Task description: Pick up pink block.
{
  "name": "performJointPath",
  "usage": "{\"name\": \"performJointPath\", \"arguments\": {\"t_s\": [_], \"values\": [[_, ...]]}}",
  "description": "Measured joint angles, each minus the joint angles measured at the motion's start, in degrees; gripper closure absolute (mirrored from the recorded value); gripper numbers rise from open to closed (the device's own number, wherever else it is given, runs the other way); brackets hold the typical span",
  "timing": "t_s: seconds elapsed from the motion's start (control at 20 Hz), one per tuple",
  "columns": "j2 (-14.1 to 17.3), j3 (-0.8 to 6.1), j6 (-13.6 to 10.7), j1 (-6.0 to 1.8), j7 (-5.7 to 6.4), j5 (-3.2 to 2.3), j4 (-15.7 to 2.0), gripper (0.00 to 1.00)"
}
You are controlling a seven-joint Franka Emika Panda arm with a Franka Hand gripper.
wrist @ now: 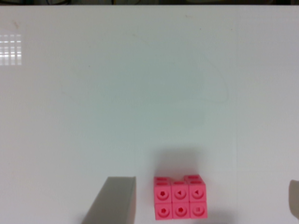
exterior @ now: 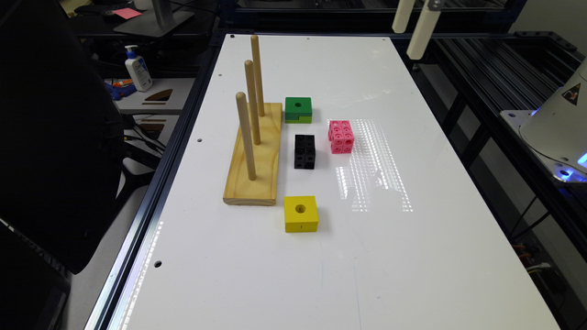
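Note:
The pink block is a small cube of snapped-together cubes with round holes, standing on the white table near its middle. To the exterior view's left of it stands a black block of the same shape. My gripper hangs high above the table, at the top of the exterior view. In the wrist view the gripper is open, its two pale fingers far apart. The pink block shows there on the table below, nearer to one finger, with nothing touching it.
A wooden base with three upright pegs lies at the exterior view's left of the blocks. A green block sits beyond the black one, and a yellow block sits nearer. The robot's white base stands off the table's right side.

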State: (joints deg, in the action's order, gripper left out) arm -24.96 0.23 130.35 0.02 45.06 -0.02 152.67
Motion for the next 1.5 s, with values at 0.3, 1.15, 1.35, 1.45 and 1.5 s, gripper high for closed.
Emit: {"name": "performJointPath", "arguments": {"t_s": [0.3,1.15,1.35,1.45,1.5], "values": [[3.2,0.0,0.0,-0.02,0.0,0.0,-2.52,0.0],[11.33,0.0,6.87,-0.03,0.0,0.0,-2.52,0.0],[14.07,0.0,9.56,-0.03,0.0,0.0,-2.15,0.0],[15.34,0.0,10.78,-0.03,0.0,0.0,-2.15,0.0],[15.78,0.0,11.19,-0.03,0.0,0.0,-2.15,0.0]]}}
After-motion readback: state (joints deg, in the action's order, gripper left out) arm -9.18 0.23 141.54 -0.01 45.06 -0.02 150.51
